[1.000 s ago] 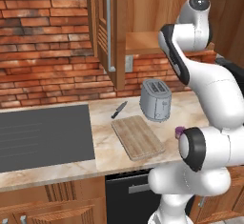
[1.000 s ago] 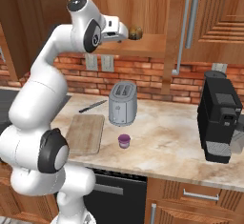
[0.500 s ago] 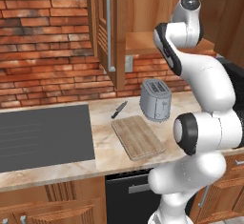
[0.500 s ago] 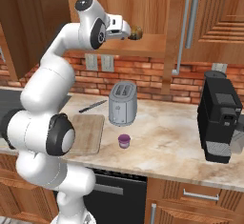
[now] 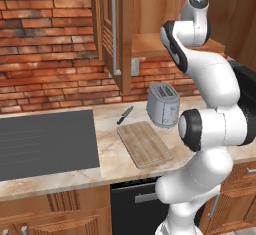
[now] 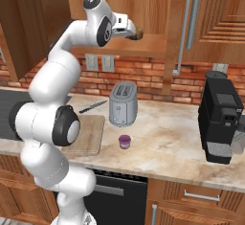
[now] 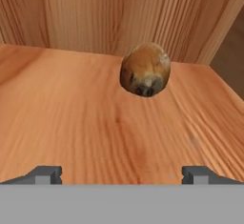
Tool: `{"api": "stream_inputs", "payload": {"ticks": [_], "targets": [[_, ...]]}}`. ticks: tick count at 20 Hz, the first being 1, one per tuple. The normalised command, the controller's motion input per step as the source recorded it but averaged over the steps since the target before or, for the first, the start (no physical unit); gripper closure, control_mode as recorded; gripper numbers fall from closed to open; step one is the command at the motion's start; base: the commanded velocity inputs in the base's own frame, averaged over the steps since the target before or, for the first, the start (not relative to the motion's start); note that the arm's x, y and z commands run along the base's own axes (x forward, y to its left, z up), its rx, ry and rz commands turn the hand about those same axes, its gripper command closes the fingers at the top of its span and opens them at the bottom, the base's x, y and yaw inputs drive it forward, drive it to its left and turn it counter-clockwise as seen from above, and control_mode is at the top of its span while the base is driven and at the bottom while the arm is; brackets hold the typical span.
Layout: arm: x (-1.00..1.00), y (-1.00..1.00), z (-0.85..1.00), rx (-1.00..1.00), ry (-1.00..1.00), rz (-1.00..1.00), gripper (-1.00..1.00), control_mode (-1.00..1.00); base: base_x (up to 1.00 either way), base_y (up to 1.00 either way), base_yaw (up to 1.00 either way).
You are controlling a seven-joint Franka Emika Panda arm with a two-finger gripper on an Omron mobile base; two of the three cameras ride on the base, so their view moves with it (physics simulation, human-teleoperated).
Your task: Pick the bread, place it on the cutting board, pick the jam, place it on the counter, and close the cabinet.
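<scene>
At upper centre of the right base view, the gripper (image 6: pixel 135 30) has pushed closer to the bread (image 7: pixel 145 69) on the cabinet (image 6: pixel 148 44) shelf, fingers spread (nothing held yet), so the grasp seems imminent.

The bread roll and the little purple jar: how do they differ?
The bread roll sits on the shelf of the open cabinet, in front of the gripper; the purple jar stands down on the counter before the toaster. The roll is brown, lumpy and rounded; the jar is purple, squat and cylindrical and paler below the lid. Both are small next to the toaster.
</scene>
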Motion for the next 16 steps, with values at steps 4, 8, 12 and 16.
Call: {"api": "stream_inputs", "payload": {"ticks": [4, 8, 12, 16], "targets": [[0.24, -0.1, -0.03, 0.01, 0.0, 0.0, -1.0, -1.0, 0.0, 0.0, 0.0], [0.16, -0.05, -0.11, 0.0, 0.0, 0.0, -1.0, -1.0, 0.0, 0.0, 0.0], [0.18, -0.08, -0.07, 0.0, 0.0, 0.0, -1.0, -1.0, 0.0, 0.0, 0.0], [0.12, -0.09, -0.13, 0.0, -0.02, 0.0, -1.0, -1.0, 0.0, 0.0, 0.0]]}}
